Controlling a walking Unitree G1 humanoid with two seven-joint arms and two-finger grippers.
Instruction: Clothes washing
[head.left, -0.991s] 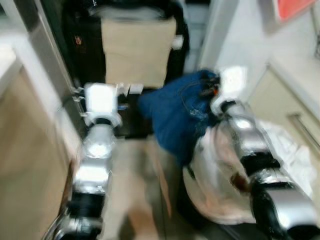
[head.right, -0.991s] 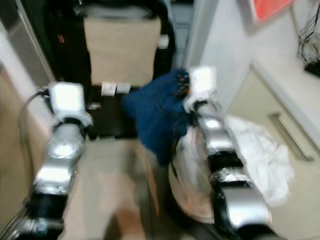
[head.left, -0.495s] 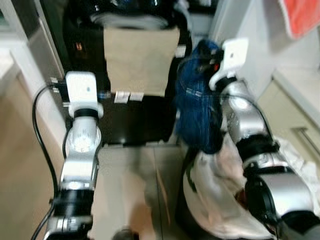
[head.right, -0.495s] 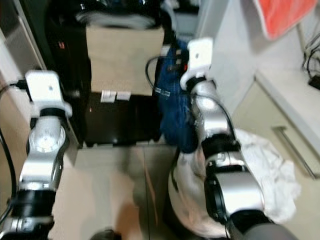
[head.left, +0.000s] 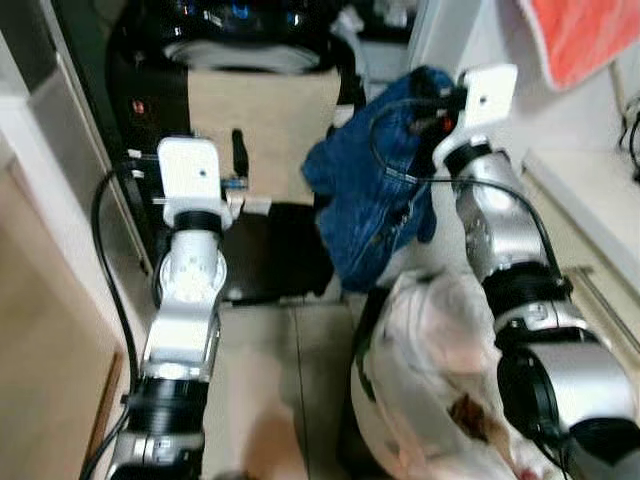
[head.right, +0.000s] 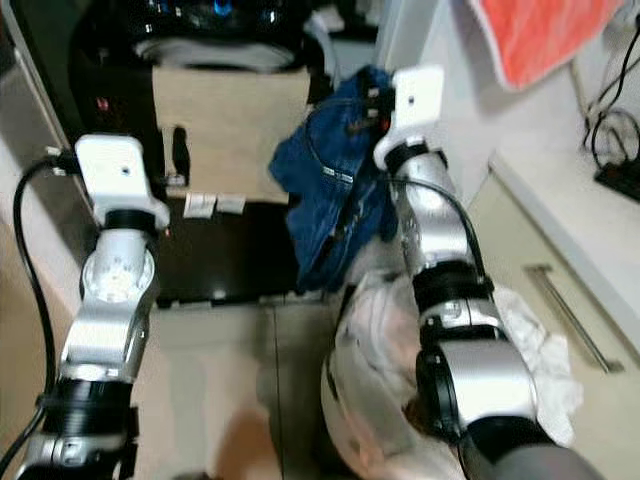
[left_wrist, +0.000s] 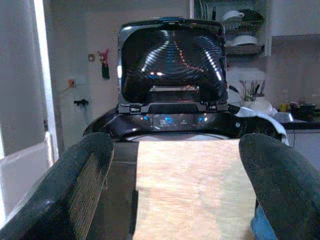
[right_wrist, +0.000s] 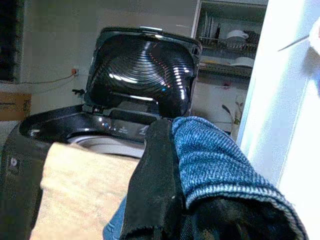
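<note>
jeans on the way to the washer

my right jaws are closed on the jeans, which hang in the air just before the washer, above the white laundry bag. i think i must lift higher and forward, so the loose legs clear the rim and the beige cloth over the front, and release only over the drum. my left jaws are wide and hold nothing. the wrist views show the lid standing open; the head views show how far the jeans hang down.
</note>
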